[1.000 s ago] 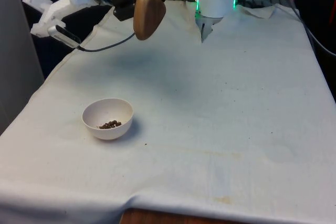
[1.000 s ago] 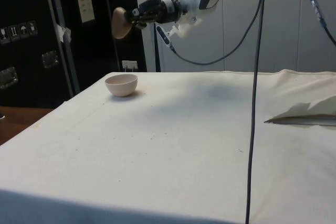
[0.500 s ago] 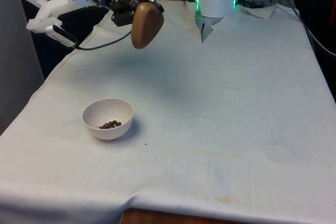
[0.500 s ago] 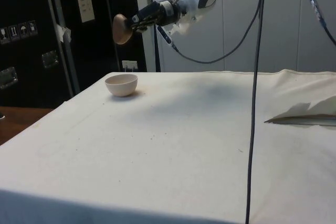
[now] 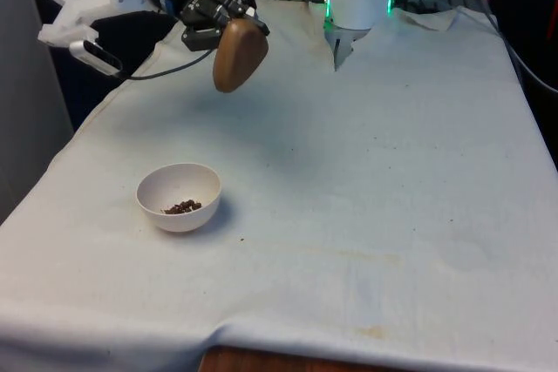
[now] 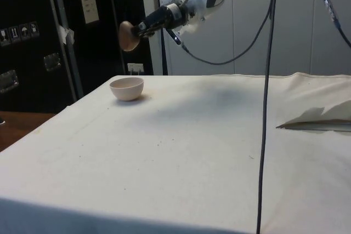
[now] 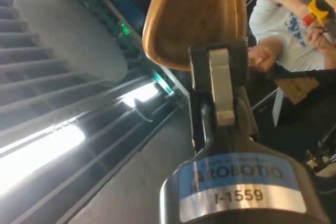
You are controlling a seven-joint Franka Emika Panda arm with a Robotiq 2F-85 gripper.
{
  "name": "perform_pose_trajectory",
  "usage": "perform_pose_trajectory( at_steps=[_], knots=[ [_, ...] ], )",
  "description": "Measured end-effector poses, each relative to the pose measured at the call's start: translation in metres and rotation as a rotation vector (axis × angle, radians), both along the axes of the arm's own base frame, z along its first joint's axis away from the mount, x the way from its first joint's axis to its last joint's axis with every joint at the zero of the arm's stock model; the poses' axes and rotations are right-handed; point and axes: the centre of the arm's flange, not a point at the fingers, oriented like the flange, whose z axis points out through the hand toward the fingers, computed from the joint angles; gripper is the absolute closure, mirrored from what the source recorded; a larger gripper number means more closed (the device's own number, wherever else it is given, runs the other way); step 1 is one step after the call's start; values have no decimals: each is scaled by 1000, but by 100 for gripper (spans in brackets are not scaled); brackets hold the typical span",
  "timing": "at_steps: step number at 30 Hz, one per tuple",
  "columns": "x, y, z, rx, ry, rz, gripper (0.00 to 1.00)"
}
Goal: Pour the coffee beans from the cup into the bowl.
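where white cloth [image 5: 366, 180] spreads, bowl [image 5: 179, 197] rests.

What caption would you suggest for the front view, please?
Gripper holds a tilted brown wooden cup above the cloth, apart from the white bowl containing coffee beans.

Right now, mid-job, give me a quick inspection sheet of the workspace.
Surface: white cloth, a few faint stains near the front edge.
Job's things: wooden cup held high and tilted; white bowl holds coffee beans.
Clutter: one dark speck on the cloth beside the bowl.
Gripper: gripper shut on the cup's rim.
Cables: black cable hangs across the side view.
Surroundings: person in the wrist view; dark cabinets behind.
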Motion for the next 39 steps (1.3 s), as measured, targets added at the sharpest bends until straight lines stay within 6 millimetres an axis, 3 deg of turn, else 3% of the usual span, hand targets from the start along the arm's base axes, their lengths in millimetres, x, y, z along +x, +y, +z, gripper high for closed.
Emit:
perform_pose_trajectory(
  at_steps=[39],
  knots=[
    [0, 2, -17, -217, 156, 53, 100]
  ],
)
